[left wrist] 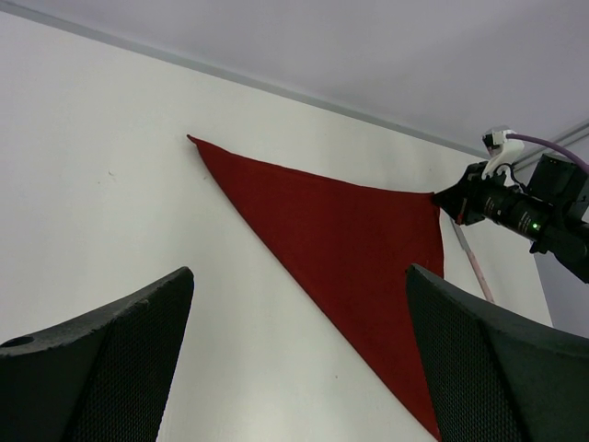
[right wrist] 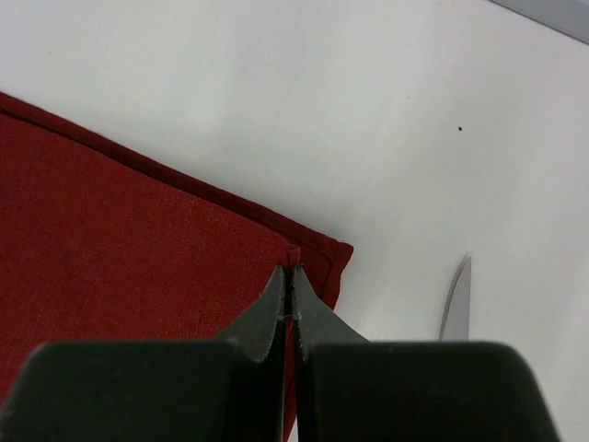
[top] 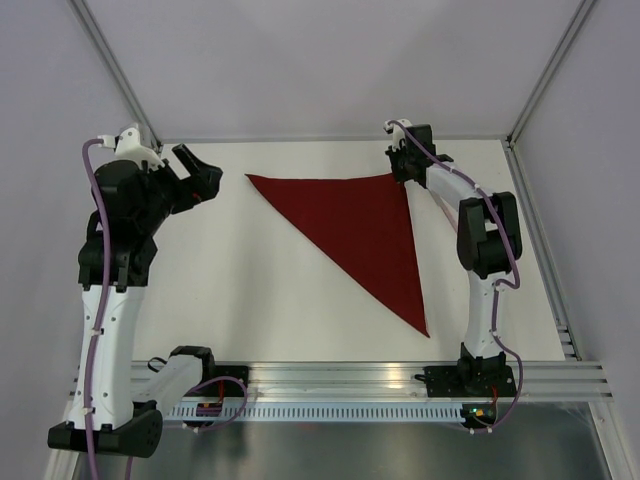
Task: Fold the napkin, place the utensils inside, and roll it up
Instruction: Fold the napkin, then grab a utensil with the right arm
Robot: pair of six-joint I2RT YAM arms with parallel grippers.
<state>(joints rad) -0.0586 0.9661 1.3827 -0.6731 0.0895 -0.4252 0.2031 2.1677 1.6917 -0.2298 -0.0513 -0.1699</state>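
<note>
The maroon napkin (top: 360, 225) lies folded into a triangle on the white table, with its long edge running from the far left corner to the near right point. My right gripper (top: 397, 168) is shut on the top layer's far right corner (right wrist: 293, 269), over the lower layer's corner (right wrist: 331, 262). My left gripper (top: 205, 175) is open and empty, raised left of the napkin's far left corner; the napkin (left wrist: 340, 230) shows between its fingers. A pale pinkish utensil (left wrist: 469, 262) lies just right of the napkin, and its blade tip (right wrist: 457, 299) shows in the right wrist view.
The table's back wall edge (top: 330, 141) runs just behind the napkin. A metal rail (top: 400, 375) borders the near edge. The right arm (top: 485, 235) stands over the table's right side, above the utensil.
</note>
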